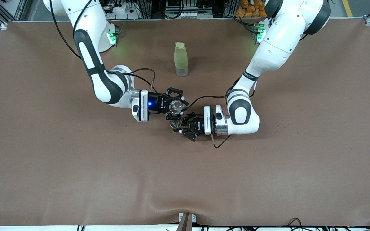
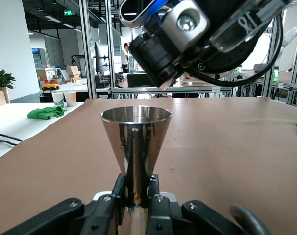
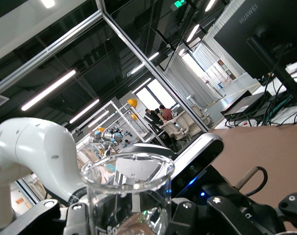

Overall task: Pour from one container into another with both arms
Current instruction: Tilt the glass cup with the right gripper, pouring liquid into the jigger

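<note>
My right gripper (image 1: 176, 104) is shut on a clear glass beaker (image 1: 176, 107) over the middle of the table, and the beaker leans toward the left arm's end. Just below it, my left gripper (image 1: 180, 126) is shut on the narrow base of a shiny steel cone cup (image 1: 174, 124), mouth up. In the left wrist view the steel cone cup (image 2: 136, 131) stands upright in the left gripper (image 2: 137, 190), with the right gripper (image 2: 187, 39) hanging above its rim. In the right wrist view the glass beaker (image 3: 125, 188) fills the right gripper (image 3: 129, 218). Whether either holds liquid does not show.
A tall pale green tumbler (image 1: 181, 59) with a clear base stands on the brown table cover (image 1: 75, 166), farther from the front camera than both grippers, between the two arm bases. Black cables (image 1: 201, 96) loop off both wrists close to the grippers.
</note>
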Robot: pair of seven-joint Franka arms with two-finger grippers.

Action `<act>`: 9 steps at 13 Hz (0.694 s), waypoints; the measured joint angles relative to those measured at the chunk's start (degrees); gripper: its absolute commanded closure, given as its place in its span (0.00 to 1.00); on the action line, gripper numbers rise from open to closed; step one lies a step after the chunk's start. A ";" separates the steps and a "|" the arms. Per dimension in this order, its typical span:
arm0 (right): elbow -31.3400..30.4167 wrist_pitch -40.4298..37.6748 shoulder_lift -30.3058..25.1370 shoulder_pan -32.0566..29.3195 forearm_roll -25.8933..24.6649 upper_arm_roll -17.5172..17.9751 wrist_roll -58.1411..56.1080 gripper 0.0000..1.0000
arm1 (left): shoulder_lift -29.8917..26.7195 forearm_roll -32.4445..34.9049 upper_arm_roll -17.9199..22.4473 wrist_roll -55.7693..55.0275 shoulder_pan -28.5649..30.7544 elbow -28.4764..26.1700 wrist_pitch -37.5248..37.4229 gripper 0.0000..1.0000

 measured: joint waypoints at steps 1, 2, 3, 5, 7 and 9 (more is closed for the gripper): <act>0.00 0.00 -0.08 0.00 0.00 0.00 1.76 1.00 | 0.00 0.00 -0.01 -0.04 0.00 -0.02 0.00 1.00; 0.00 0.00 -0.12 0.00 0.00 0.00 3.25 1.00 | 0.00 0.00 -0.02 -0.05 -0.01 -0.05 0.00 1.00; 0.00 0.00 -0.12 0.00 0.00 0.00 4.48 1.00 | 0.01 0.00 -0.02 -0.06 -0.01 -0.10 0.00 1.00; 0.00 0.00 -0.12 0.00 0.00 0.00 7.35 1.00 | 0.01 0.00 -0.01 -0.06 -0.01 -0.19 0.00 1.00; 0.00 0.00 -0.12 0.00 0.00 -0.01 10.99 1.00 | 0.01 0.00 0.02 -0.06 -0.01 -0.19 0.00 1.00; 0.00 0.00 -0.16 0.00 0.00 -0.04 13.91 1.00 | 0.01 0.00 0.11 -0.06 0.12 -0.19 0.00 1.00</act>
